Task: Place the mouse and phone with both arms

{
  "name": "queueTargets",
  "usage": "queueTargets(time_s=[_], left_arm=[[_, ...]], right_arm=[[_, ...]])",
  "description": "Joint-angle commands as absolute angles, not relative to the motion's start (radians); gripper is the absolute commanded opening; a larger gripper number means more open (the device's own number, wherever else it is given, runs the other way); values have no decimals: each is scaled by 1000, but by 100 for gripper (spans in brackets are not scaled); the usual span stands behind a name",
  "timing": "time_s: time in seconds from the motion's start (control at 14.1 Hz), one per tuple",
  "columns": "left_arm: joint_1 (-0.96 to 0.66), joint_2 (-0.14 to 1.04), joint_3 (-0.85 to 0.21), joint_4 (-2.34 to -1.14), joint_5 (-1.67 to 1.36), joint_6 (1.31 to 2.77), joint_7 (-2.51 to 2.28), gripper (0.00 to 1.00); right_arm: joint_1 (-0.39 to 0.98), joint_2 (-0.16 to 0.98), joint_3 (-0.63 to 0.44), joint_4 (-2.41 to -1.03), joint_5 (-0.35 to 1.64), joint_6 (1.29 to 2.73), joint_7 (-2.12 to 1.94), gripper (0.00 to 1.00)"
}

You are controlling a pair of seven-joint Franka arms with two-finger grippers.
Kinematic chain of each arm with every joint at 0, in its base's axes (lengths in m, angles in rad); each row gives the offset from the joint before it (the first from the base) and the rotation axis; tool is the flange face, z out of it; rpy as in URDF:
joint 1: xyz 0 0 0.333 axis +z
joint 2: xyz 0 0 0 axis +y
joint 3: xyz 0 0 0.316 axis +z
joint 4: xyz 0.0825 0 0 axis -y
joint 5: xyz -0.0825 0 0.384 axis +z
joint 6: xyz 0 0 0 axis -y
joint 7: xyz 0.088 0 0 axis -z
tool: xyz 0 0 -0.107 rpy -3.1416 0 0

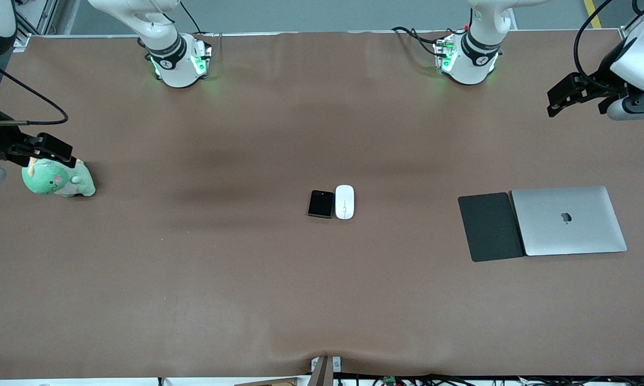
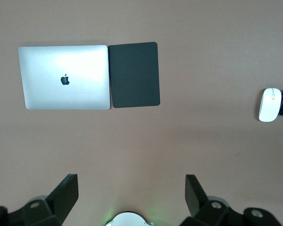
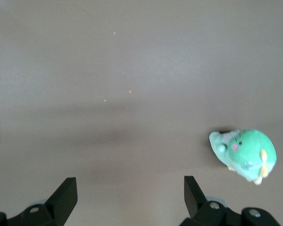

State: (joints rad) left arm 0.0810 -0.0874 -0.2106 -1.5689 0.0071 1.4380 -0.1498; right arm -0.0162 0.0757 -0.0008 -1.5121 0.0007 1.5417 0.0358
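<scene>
Phone [image 1: 321, 203] and mouse [image 1: 345, 201] lie touching at mid-bench [image 1: 246, 295] in the front view, well apart from the grey pad [image 1: 490, 227] and laptop [image 1: 568, 220]. Left tool [image 1: 568, 96] hangs above the left arm's end; right tool [image 1: 43, 150] is over a green plush toy [image 1: 56, 182].

Left wrist view: tool fingers [image 2: 66, 193] spread wide, holding nothing.

Right wrist view: fingers [image 3: 66, 195] likewise apart, bare.

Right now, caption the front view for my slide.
Phone and mouse touching mid-table; both open grippers, left and right, wait at table ends.
</scene>
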Motion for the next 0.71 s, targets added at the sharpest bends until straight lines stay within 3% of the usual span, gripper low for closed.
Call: queueTargets(time_s=[0.0,0.64], left_arm=[[87,-78,-215,-1545,5,1427,-132,100],[81,-40,-216,-1545,5,1436,-144,100]], right_arm=[[-44,32,9,-1522,6,1468,49,100],[-38,43,11,-1513,0,1535,40,100]])
